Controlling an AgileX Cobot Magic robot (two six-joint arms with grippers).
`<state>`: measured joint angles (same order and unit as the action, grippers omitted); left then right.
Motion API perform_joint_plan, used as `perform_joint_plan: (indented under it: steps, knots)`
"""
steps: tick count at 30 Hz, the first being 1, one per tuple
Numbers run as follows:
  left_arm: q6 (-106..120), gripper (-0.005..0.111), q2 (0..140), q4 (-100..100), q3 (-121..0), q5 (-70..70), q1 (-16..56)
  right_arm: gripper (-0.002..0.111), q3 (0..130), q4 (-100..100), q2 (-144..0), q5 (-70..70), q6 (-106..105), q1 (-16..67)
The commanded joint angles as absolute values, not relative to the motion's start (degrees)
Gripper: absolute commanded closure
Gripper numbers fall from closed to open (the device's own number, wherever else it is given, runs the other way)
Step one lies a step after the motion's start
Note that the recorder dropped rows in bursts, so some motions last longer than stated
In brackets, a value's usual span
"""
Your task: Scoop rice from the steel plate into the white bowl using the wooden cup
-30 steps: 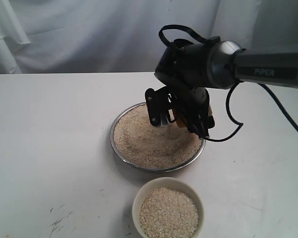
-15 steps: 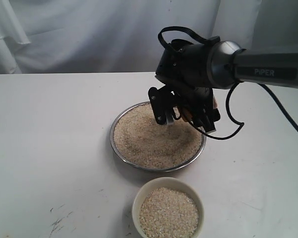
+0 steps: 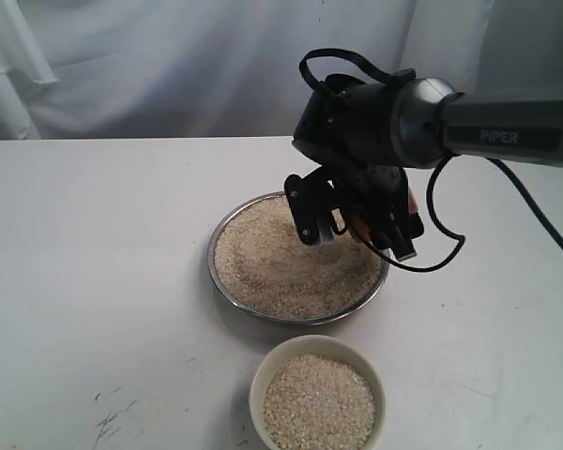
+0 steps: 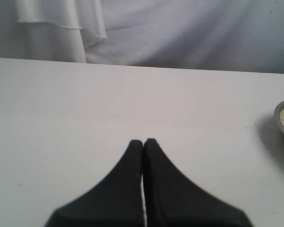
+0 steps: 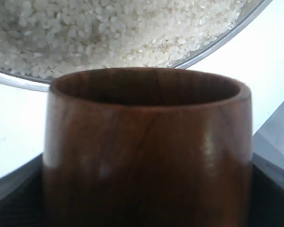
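The bowl (image 3: pixel 317 394) of rice (image 3: pixel 319 405) is seen just in front of the plate (image 3: pixel 227 281). Over the plate's far side the cup (image 5: pixel 146 142) is clamped in the right gripper's (image 3: pixel 357 234) wide-set jaws; from outside it is mostly hidden, and its inside is too dark to judge. The left gripper (image 4: pixel 143 145), pressed together, is held well off the plate.

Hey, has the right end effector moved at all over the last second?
Yes. The right end effector, holding the wooden cup, has shifted right in the exterior view, toward the right rim of the steel plate.
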<state>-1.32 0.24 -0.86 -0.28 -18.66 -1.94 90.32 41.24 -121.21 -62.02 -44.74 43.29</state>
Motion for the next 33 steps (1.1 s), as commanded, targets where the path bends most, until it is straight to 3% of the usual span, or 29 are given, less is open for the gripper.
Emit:
perform_joint_plan:
  steps: [1,33]
  knots:
    - [-1.3,0.107,0.0,-0.8,0.0,-18.3,-1.8,0.108,90.4,41.7,-121.9,-62.8,-45.1,43.4]
    - [-1.3,0.107,0.0,-0.8,0.0,-18.3,-1.8,0.108,94.6,45.2,-129.6,-62.5,-42.9,49.3]
